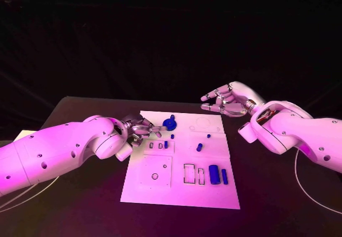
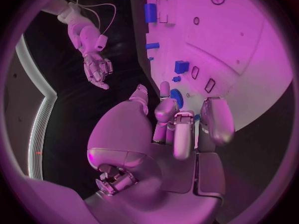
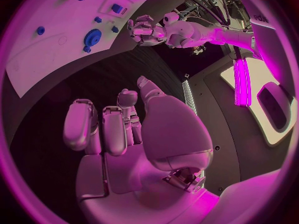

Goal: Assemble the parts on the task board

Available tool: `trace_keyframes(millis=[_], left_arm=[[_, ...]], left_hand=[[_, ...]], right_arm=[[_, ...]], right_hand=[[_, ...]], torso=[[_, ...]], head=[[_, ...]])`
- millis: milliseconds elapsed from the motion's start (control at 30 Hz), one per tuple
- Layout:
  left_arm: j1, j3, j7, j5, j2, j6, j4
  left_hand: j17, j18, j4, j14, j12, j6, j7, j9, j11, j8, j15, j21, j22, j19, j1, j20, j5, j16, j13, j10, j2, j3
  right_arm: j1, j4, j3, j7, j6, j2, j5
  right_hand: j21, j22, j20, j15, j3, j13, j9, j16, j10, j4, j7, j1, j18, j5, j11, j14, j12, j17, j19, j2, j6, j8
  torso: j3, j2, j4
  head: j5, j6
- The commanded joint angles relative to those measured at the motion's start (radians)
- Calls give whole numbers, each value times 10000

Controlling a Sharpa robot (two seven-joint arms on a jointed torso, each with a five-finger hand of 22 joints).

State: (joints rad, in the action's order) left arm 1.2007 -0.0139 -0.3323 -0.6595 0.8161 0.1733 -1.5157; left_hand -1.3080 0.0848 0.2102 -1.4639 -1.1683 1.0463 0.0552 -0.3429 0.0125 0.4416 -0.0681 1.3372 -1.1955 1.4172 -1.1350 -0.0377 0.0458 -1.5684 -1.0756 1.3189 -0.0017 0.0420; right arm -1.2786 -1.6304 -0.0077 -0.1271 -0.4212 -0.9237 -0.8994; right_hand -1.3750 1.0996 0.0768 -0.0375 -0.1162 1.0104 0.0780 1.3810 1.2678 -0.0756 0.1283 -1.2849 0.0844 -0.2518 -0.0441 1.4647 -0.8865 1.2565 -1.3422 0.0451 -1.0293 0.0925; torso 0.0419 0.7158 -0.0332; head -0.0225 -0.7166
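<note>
We judge the job barely begun. On the task board (image 1: 182, 158) in the middle of the surface (image 1: 78, 111), most blue parts lie loose: two blocks (image 1: 218, 174) near its near right corner, small pegs (image 1: 199, 146) mid-board, and several outlined slots look unfilled. Our left hand (image 1: 143, 129) hovers at the board's left edge, fingers curled toward the round blue gear (image 1: 169, 123); whether it grips the gear we cannot tell. Our right hand (image 1: 227, 100) hovers off the far right corner, fingers spread, holding nothing.
</note>
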Motion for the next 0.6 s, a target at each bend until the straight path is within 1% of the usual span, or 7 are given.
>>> trace_keyframes(millis=[33,133,233,300,467,533,600], left_arm=[[120,6,-1657,-1994,-305,-1266,231],[189,19,-1967,-2302,-607,-1348,471],[242,25,-2169,-2428,-822,-1384,639],[302,48,-2273,-2473,-953,-1505,754],[559,212,-2530,-2529,-1286,-1898,1079],[601,238,-2601,-2546,-1358,-2013,1139],[640,258,-2674,-2574,-1437,-2161,1200]], left_hand=[[-2628,-116,219,-1069,-112,-203,19,-326,34,295,-82,139,-183,50,65,35,34,-24,-120,66,75,246],[-2628,-138,429,-1069,-227,-343,-30,-737,59,681,-110,263,-362,68,-23,50,37,-24,-247,103,131,518],[-2628,-172,578,-1069,-366,-446,-77,-1091,97,998,-136,406,-577,131,-103,76,38,-24,-398,179,200,710],[-2628,-182,673,-1069,-404,-575,-93,-1334,113,1183,-147,456,-651,140,-165,91,43,-24,-440,190,242,856],[-2628,-194,772,-1069,-439,-701,-96,-1547,115,1326,-152,506,-734,153,-122,97,34,-24,-481,200,277,1044],[-2628,-202,779,-1069,-460,-732,-99,-1610,118,1369,-153,532,-775,166,-110,98,34,-24,-504,210,292,1100],[-2628,-216,784,-1069,-501,-756,-105,-1681,123,1419,-156,580,-852,195,-93,100,33,-24,-551,236,318,1159]], right_arm=[[-11,24,-27,-167,257,-55,415],[-12,16,-46,-67,284,-90,326],[-12,8,-55,9,316,-93,267],[-12,6,-60,51,338,-88,234],[-10,12,-70,166,397,-59,137],[-10,25,-72,200,419,-45,108],[-8,45,-76,232,442,-29,76]], right_hand=[[73,-31,-29,30,-56,-8,3,-73,29,30,2,-58,95,-51,52,406,-40,-25,78,-41,-46,28],[109,-94,-35,27,-55,-51,-7,-110,6,67,4,-97,105,-71,51,398,10,-63,103,0,-25,25],[123,-121,-36,27,-53,-60,-9,-110,1,74,6,-103,110,-71,51,399,21,-60,115,9,-21,24],[134,-142,-37,27,-49,-69,-11,-125,-4,78,8,-104,114,-69,51,395,31,-80,124,18,-15,22],[155,-180,-39,28,-38,-88,-17,-142,-14,88,11,-109,120,-63,48,391,53,-98,139,42,0,18],[168,-196,-40,27,-33,-102,-21,-153,-21,112,11,-133,122,-42,47,391,69,-104,143,67,11,17],[187,-225,-42,26,-30,-123,-25,-174,-30,137,11,-162,126,-4,47,388,92,-125,151,83,18,19]], torso=[[-44,-83,35],[-63,-88,14],[-80,-72,28],[-65,-77,29],[-66,-54,40],[-74,-47,58],[-66,-46,53]], head=[[-18,-29],[-10,-31],[-29,-38],[-14,-43],[7,-90],[-2,-106],[5,-128]])
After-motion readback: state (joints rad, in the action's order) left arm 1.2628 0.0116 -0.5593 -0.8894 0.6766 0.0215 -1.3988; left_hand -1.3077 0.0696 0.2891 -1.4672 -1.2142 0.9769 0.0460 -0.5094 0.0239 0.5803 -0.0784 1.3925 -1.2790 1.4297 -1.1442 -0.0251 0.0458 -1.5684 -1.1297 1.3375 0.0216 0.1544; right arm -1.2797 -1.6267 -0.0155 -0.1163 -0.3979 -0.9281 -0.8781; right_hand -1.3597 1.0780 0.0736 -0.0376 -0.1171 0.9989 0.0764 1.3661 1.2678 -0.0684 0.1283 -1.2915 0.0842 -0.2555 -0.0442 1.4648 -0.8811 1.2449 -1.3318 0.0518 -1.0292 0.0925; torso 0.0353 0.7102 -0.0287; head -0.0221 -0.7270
